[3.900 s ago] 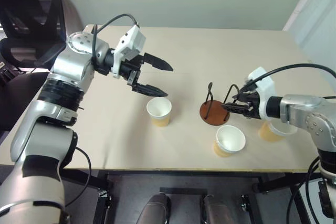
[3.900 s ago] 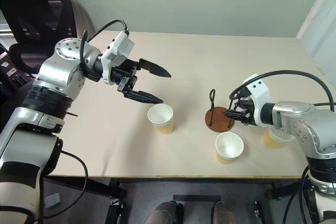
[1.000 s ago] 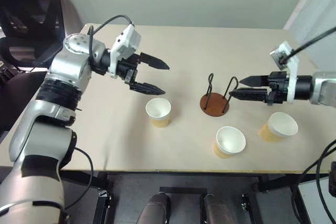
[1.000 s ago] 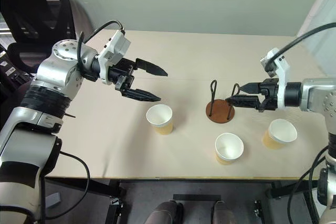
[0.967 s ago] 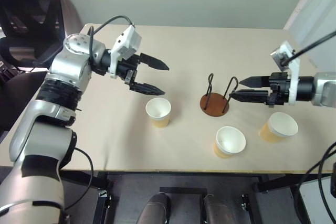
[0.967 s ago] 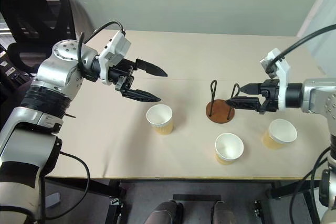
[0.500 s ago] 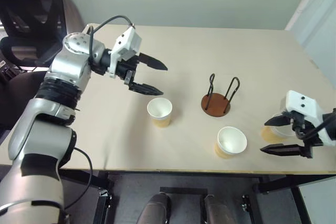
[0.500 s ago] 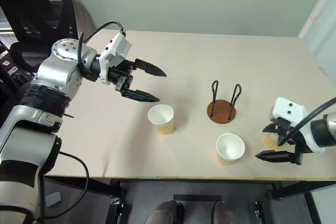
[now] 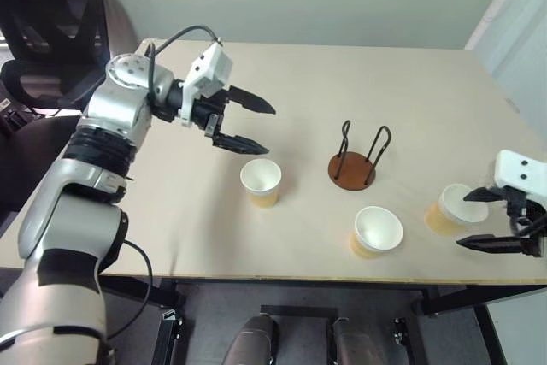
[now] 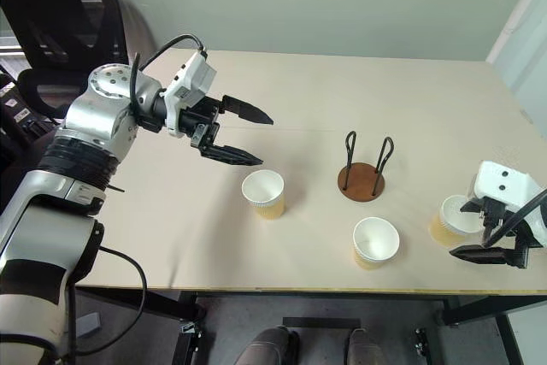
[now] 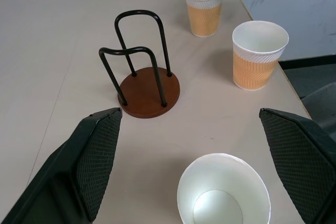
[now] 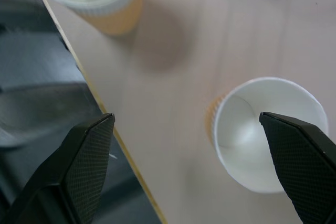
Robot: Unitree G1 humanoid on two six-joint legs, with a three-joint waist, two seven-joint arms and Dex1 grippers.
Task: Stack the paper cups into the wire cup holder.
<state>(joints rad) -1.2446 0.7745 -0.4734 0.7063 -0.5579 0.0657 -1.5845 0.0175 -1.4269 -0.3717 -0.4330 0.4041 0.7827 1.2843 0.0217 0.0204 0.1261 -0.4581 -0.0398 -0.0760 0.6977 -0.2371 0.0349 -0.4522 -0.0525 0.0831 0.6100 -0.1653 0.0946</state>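
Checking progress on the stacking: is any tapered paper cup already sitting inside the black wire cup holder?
No, the black wire cup holder with its round reddish-brown base is empty, and all three tapered paper cups stand apart on the table.

The paper cups (image 9: 260, 182) are white inside and tan-yellow outside, the wire cup holder (image 9: 352, 168) reddish-brown with black loops, the worktop (image 9: 171, 203) pale beige.

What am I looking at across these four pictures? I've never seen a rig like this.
A humanoid robot with two arms works at a table. Two pictures come from cameras in its head, looking down; the other two from a camera on each wrist. On the table stand three paper cups and a wire cup holder, which has no cup in it. The left gripper hovers open beside the nearest cup; the right gripper is open by the cup at the table's edge. Neither holds anything.
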